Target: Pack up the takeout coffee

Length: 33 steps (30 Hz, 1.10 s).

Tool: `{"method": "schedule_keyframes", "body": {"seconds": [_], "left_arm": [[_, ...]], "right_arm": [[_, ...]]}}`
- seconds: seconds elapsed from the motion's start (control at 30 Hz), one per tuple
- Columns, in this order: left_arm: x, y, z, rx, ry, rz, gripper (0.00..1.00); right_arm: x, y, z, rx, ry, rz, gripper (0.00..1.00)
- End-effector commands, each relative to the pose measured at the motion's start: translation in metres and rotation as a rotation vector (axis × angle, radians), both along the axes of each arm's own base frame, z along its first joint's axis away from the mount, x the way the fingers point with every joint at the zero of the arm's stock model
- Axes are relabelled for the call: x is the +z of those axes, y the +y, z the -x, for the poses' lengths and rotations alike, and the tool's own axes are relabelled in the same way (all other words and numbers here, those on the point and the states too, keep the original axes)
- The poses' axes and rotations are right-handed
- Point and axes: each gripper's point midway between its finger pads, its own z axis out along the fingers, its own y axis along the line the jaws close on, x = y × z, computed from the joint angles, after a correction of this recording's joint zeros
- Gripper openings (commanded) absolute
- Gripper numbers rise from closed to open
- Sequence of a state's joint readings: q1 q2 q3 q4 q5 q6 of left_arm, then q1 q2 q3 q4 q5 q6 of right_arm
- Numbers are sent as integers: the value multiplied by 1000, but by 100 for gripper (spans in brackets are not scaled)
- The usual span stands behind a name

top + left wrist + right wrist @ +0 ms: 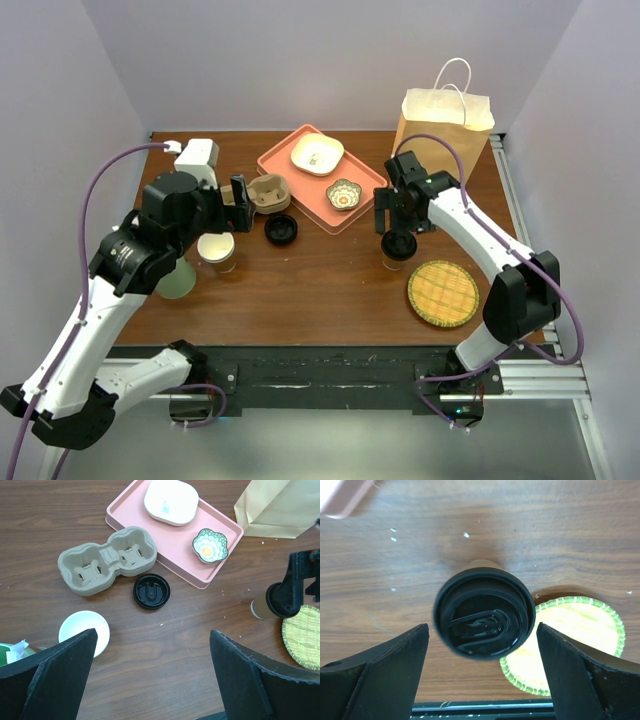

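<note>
Right wrist view: right pincer spread wide astride the coffee, not clamped, with a gap at one finger. Coffee stands on the counter just beside the mat. Left pincer wide open, empty, well apart from the mat.

The right claw hangs straight above the takeout coffee, its two fingers spread wide on both sides of it, not touching. The left claw, well to the left of the coffee, gapes wide too, holding nothing.
</note>
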<state>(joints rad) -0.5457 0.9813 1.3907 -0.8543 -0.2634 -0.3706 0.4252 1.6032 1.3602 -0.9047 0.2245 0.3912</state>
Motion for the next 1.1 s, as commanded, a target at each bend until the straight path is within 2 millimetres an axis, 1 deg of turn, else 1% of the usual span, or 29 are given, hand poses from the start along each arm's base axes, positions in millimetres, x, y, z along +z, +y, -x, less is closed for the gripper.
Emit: {"method": "schedule_keyframes", "body": {"seconds": [0.0, 0.07, 0.1, 0.17, 0.2, 0.23, 0.27, 0.3, 0.37, 0.4, 0.47, 0.5, 0.57, 0.6, 0.63, 0.67, 0.7, 0.77, 0.8, 0.87, 0.9, 1.03, 1.07], "left_arm": [[8, -6, -4, -22, -35, 17, 100], [7, -11, -5, -54, -38, 22, 100], [7, -14, -6, -62, -44, 28, 100], [7, -19, -8, -75, -47, 40, 100], [5, -20, -11, -68, -48, 52, 100], [3, -21, -13, -60, -41, 58, 100], [-2, -23, -15, -54, -20, 57, 100], [-5, -23, -14, -45, -1, 72, 100], [-9, -25, -12, -43, 6, 92, 100], [-9, -24, -11, -40, 5, 99, 100], [-14, -22, -8, -32, 12, 102, 100], [-16, -22, -7, -33, 17, 99, 100], [-21, -20, -7, -26, 33, 87, 100], [-26, -19, -7, -22, 48, 74, 100], [-28, -19, -6, -23, 56, 67, 100], [-31, -19, -7, -21, 67, 59, 100], [-32, -17, -6, -18, 74, 49, 100], [-35, -16, -6, -11, 84, 41, 100], [-35, -16, -5, -15, 85, 44, 100], [-35, -17, -4, -24, 81, 50, 100], [-34, -17, -4, -25, 79, 49, 100], [-34, -17, -3, -28, 72, 47, 100], [-33, -16, -3, -26, 67, 47, 100]], "right_arm": [[47, 7, -19, -4, -91, -37, 94], [54, 8, -23, -12, -100, -43, 94], [68, 8, -29, -23, -133, -43, 94], [78, 6, -40, -55, -169, -37, 94], [93, 3, -51, -80, -212, -44, 94], [99, -4, -59, -121, -237, -35, 93], [99, -7, -68, -152, -241, -26, 92], [116, -16, -82, -198, -286, -39, 91], [131, -24, -98, -284, -335, -67, 89], [148, -34, -112, -336, -386, -88, 89], [163, -47, -127, -423, -441, -123, 87], [177, -64, -139, -481, -485, -148, 86], [190, -82, -151, -555, -535, -177, 83], [205, -100, -157, -600, -583, -190, 82], [206, -108, -163, -630, -597, -199, 82], [212, -115, -166, -651, -618, -206, 81], [220, -130, -168, -689, -646, -209, 80], [225, -142, -171, -736, -671, -228, 80], [225, -155, -172, -766, -683, -228, 80], [228, -163, -172, -804, -701, -249, 80], [226, -179, -174, -839, -711, -247, 79], [221, -192, -181, -872, -716, -272, 79], [213, -195, -186, -880, -703, -268, 79]]}}
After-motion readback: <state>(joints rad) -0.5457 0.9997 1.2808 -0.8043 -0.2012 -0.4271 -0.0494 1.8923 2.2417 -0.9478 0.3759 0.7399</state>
